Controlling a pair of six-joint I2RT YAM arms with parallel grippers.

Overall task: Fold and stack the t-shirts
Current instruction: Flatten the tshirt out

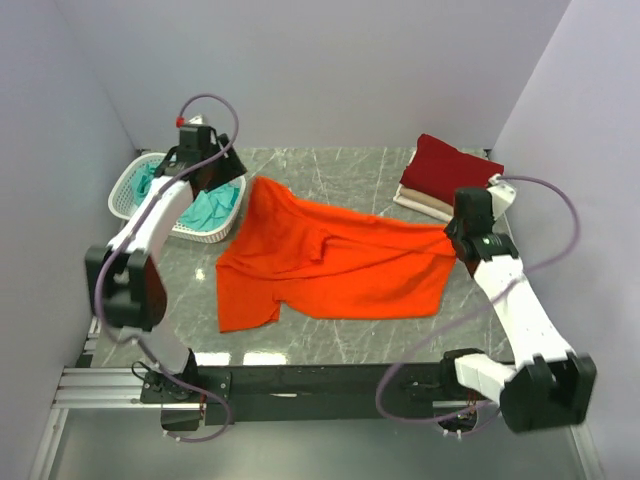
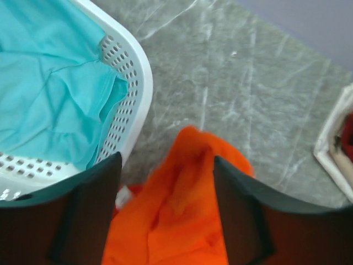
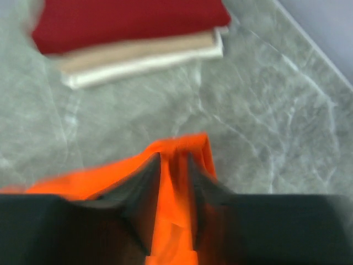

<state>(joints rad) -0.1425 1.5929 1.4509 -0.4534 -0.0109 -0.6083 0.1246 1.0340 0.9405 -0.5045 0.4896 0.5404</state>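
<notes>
The orange t-shirt (image 1: 330, 265) lies spread and wrinkled across the middle of the table. My left gripper (image 1: 222, 185) hangs over its far left corner by the basket. In the left wrist view the left gripper (image 2: 166, 160) is open, jaws wide apart, with orange cloth (image 2: 182, 210) loose below them. My right gripper (image 1: 452, 238) is at the shirt's right corner. The blurred right wrist view shows this gripper (image 3: 174, 160) narrow, with a ridge of orange cloth (image 3: 193, 144) between its jaws. A folded dark red t-shirt (image 1: 450, 165) sits on a folded cream-white one (image 1: 420, 203) at the back right.
A white lattice basket (image 1: 125, 190) stands at the back left, close to my left gripper, with a crumpled teal t-shirt (image 1: 210, 208) inside. Its rim (image 2: 140, 72) is just beyond the tip of the left jaw. Side walls close in the table.
</notes>
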